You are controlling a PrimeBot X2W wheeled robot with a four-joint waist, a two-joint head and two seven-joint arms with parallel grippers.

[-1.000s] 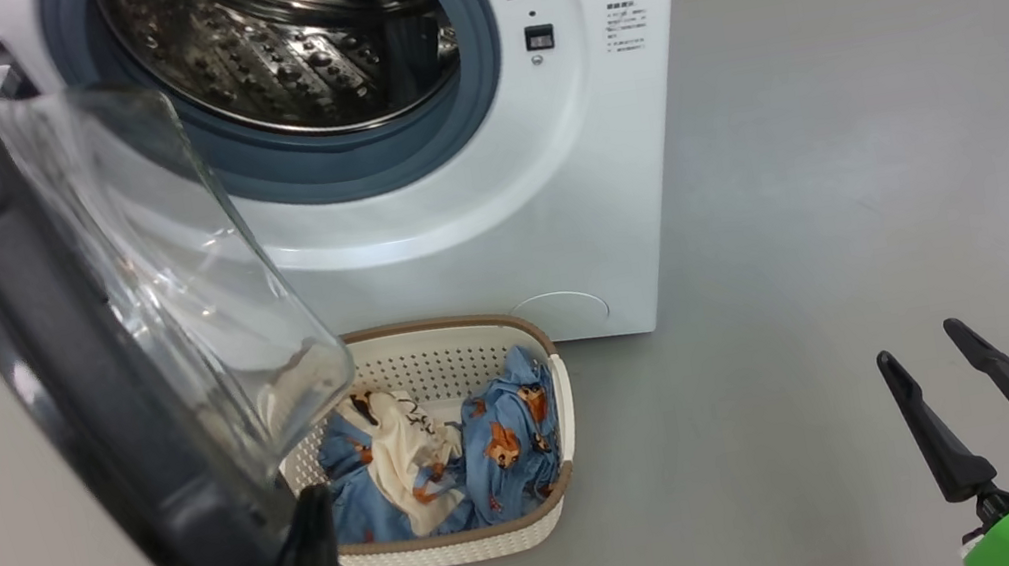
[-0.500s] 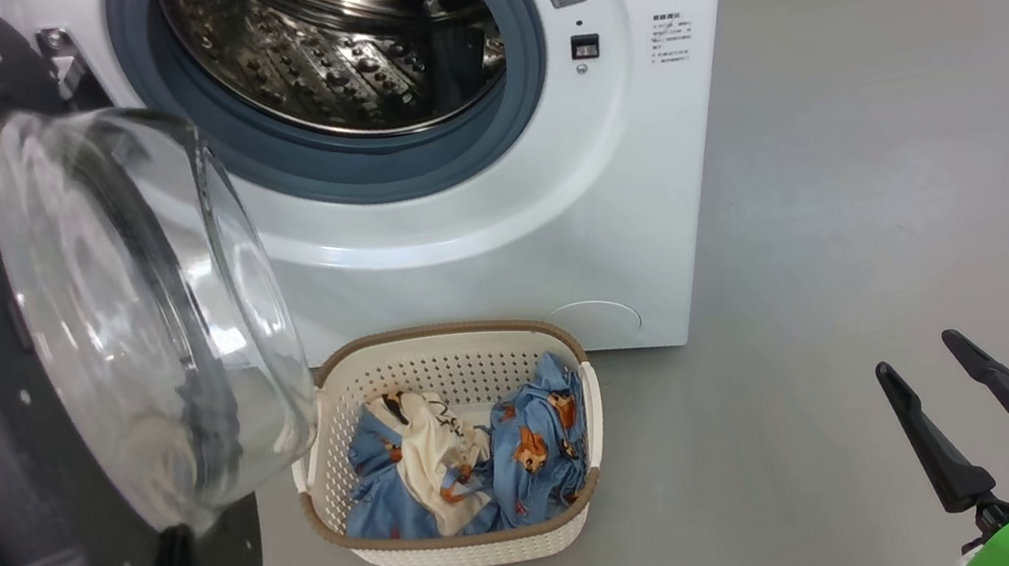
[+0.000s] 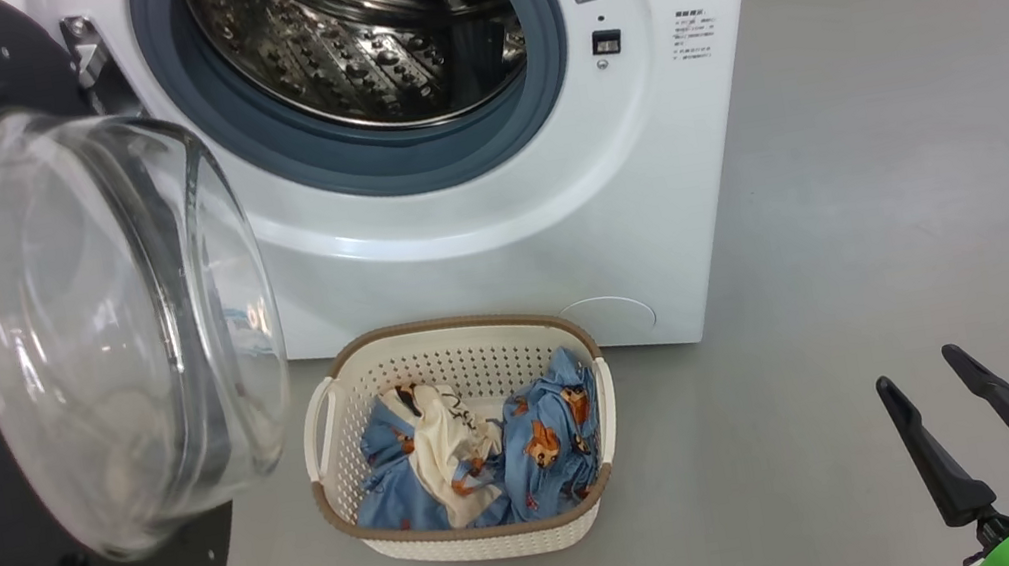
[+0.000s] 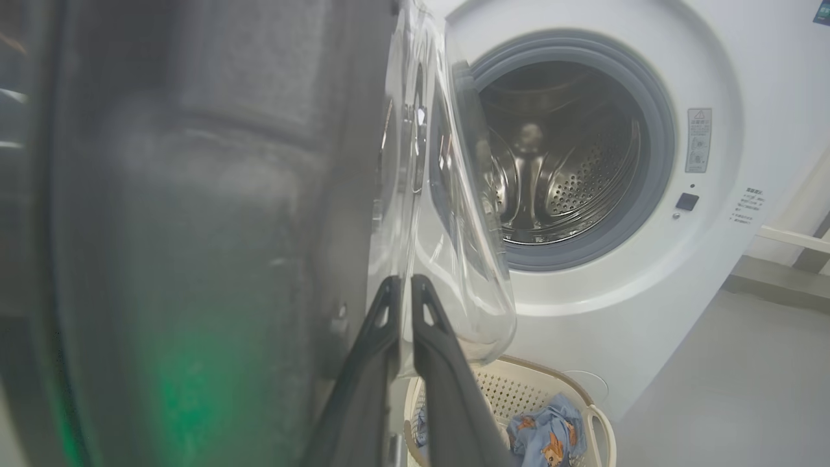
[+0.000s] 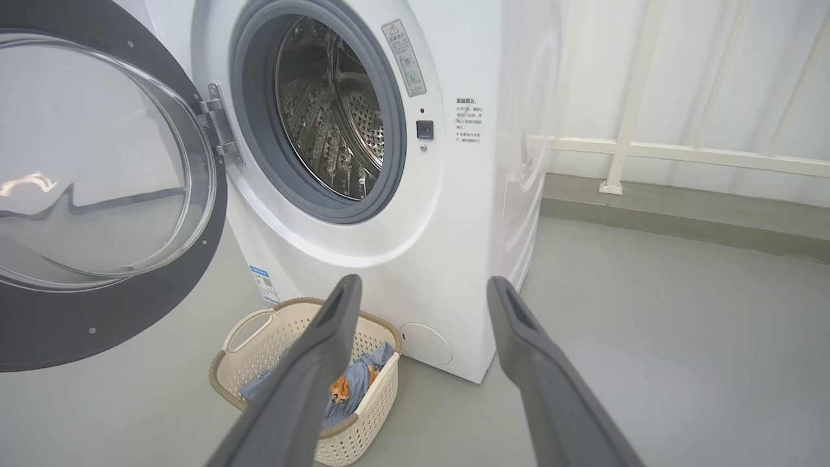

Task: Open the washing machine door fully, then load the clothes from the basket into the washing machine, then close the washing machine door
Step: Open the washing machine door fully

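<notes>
we see a smooth grey floor [image 3: 910, 158] stretching away to the right, softly and evenly lit. along its far edge runs a low grey kerb [image 5: 687, 224]. above it stands a white rail [image 5: 687, 154] before pale, bright translucent panels [image 5: 726, 71].

Left pincer [image 4: 405, 283] shut, right pincer [image 3: 919, 367] — spread wide

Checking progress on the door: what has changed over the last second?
The door swung wider open, away from the washer and clear of the basket, with the shut left gripper going with it. The head camera shifted too. Clothes and the open right gripper stayed put.
</notes>
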